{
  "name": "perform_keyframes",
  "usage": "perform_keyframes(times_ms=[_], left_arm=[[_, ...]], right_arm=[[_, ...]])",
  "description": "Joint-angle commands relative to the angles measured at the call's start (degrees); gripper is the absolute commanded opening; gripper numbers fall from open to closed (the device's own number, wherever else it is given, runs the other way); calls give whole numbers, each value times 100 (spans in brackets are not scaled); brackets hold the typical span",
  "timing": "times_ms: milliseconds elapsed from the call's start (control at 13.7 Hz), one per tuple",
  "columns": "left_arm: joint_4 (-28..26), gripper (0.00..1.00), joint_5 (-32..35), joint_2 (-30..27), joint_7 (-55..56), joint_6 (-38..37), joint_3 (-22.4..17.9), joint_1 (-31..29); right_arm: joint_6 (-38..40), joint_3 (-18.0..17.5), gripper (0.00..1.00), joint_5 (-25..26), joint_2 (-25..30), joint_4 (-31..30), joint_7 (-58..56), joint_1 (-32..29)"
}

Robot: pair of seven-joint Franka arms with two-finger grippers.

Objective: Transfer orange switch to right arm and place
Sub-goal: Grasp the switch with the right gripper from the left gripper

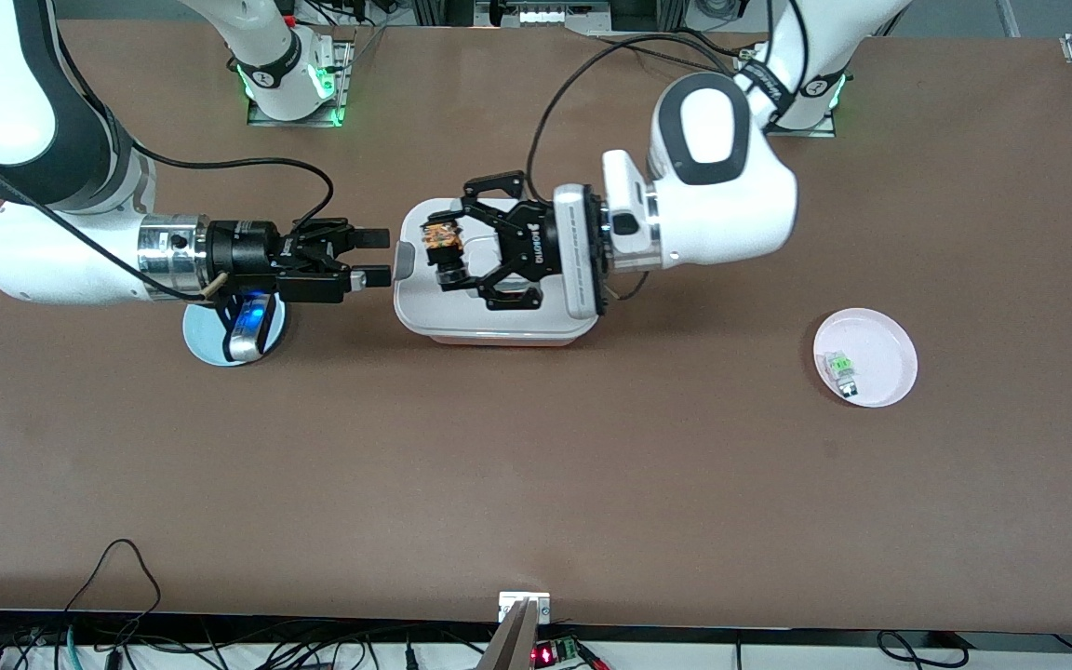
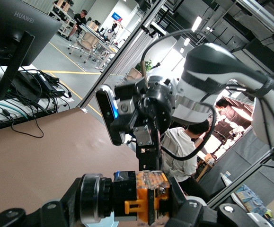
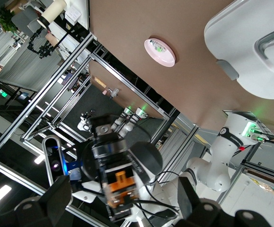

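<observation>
The left gripper (image 1: 450, 253) clamps the orange switch (image 1: 444, 236) sideways over the white box (image 1: 489, 326), offering it. The right gripper (image 1: 378, 258) faces it with fingers apart, probably ready to take it.

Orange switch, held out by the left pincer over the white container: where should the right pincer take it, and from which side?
Probably by the end of the orange switch that juts clear of the left pincer, coming level from the right arm's end of the table. The right pincer is open and already faces it over the edge of the white container.
</observation>
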State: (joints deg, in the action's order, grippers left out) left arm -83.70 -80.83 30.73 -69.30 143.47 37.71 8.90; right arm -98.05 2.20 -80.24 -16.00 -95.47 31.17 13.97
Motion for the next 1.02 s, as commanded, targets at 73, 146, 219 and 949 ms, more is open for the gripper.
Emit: perform_keyframes(times_ms=[73, 146, 219, 949], left_arm=[[99, 0, -214, 153, -348, 154, 34, 129], [100, 0, -214, 161, -339, 250, 34, 138], [91, 0, -214, 179, -348, 286, 34, 165], [117, 0, -179, 118, -348, 287, 34, 130]], right_arm=[[-284, -26, 100, -238, 115, -51, 91, 202], [-364, -26, 100, -238, 97, -51, 73, 272], [-408, -26, 100, -238, 71, -51, 21, 316], [-487, -18, 99, -220, -70, -130, -243, 369]])
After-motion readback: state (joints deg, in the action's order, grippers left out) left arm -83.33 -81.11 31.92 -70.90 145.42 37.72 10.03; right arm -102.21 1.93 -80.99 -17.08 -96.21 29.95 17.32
